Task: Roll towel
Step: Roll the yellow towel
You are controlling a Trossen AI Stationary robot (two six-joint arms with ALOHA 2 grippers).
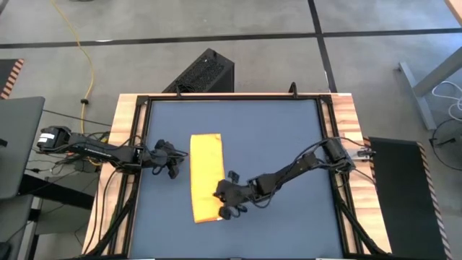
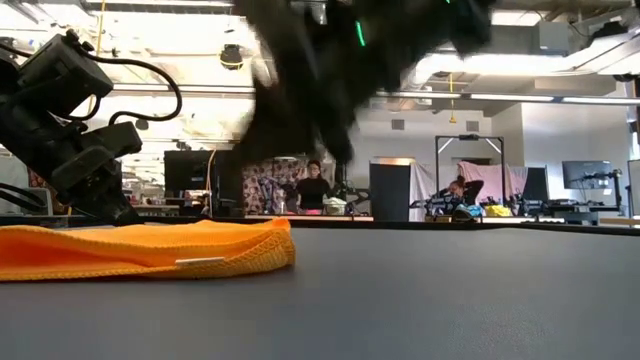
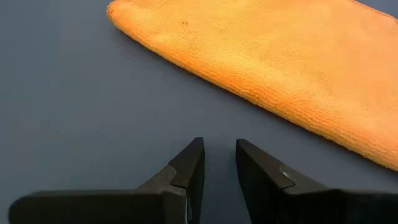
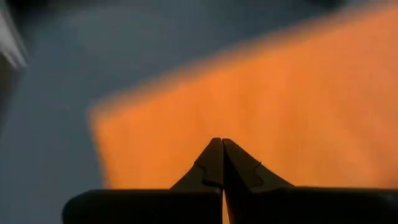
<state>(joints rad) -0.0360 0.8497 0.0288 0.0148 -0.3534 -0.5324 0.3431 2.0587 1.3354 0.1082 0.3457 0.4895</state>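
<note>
Ahead of the left gripper [image 3: 219, 163], whose fingers stand slightly parted and hold nothing, the towel [image 1: 205, 175] lies as a narrow folded strip on the mat [image 1: 289, 144], just clear of the tips. Over the strip's near end, the right gripper [image 4: 221, 144] has its fingers pressed together, empty.

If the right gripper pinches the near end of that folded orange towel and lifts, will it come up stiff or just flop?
Likely floppy: the towel lies slumped in soft, rounded folds, so a lifted end should droop. Its looped weave looks grippy, so it will probably bunch rather than slide when pushed across the table. It looks thin and probably light, and the layers may peel apart under the shut right gripper.
</note>
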